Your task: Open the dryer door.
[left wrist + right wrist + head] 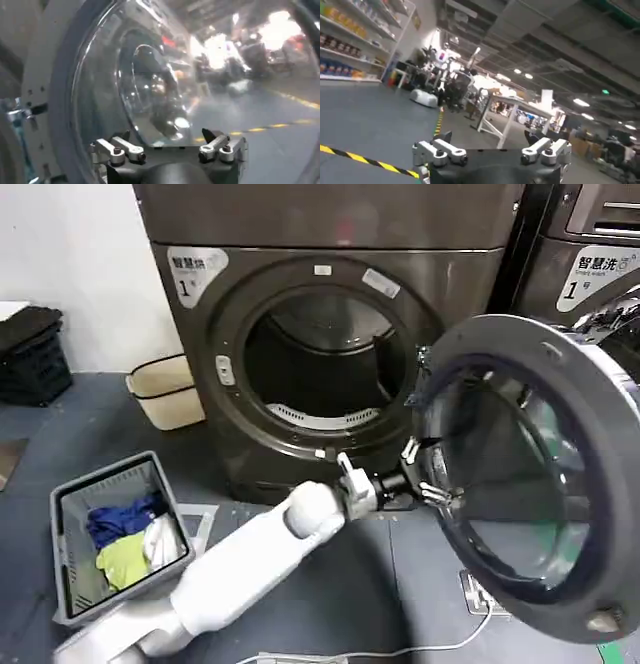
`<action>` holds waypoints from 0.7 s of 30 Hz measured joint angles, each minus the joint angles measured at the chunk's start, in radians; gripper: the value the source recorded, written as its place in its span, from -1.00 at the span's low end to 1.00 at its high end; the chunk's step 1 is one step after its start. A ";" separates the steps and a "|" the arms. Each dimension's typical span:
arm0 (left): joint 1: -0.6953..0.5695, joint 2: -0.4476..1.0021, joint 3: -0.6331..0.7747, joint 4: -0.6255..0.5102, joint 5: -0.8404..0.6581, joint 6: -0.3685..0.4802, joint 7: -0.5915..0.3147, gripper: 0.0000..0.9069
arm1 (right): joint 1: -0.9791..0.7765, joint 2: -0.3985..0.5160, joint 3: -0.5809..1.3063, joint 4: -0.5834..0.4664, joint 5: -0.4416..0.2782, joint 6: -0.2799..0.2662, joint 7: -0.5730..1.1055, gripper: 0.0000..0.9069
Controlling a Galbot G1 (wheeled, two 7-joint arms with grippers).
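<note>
The dryer [470, 284] is a dark bronze-grey front loader with a white "1" label [190, 272]. Its round drum mouth [320, 354] is uncovered. The dryer door [595, 399] stands swung out to the right, its dark-rimmed inner face and clear bowl [145, 75] turned toward me. My left arm reaches up from the lower left. Its left gripper [425, 472] is at the door's inner rim on the side nearest the drum mouth. In the left wrist view the left gripper [166, 136] is open, empty, close before the bowl. My right gripper [488, 135] is open and faces the room.
A grey laundry basket [70, 524] holding clothes stands on the floor at the lower left. A cream bin [165, 389] sits against the wall beside the dryer. A second, like machine [590, 274] stands behind the open door. A cable [440, 646] lies on the floor.
</note>
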 joint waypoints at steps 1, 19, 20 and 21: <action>-0.011 -0.009 0.004 0.009 0.000 0.000 -0.001 1.00 | 0.001 -0.002 0.004 -0.004 0.000 0.000 0.000 1.00; -0.062 -0.100 0.010 0.093 0.007 0.000 -0.004 1.00 | -0.005 -0.006 0.045 -0.021 0.002 0.012 -0.002 1.00; -0.062 -0.101 0.010 0.093 0.008 0.000 -0.004 1.00 | -0.005 -0.006 0.045 -0.021 0.002 0.014 -0.002 1.00; -0.062 -0.101 0.010 0.093 0.008 0.000 -0.004 1.00 | -0.006 -0.006 0.045 -0.022 0.001 0.015 -0.003 1.00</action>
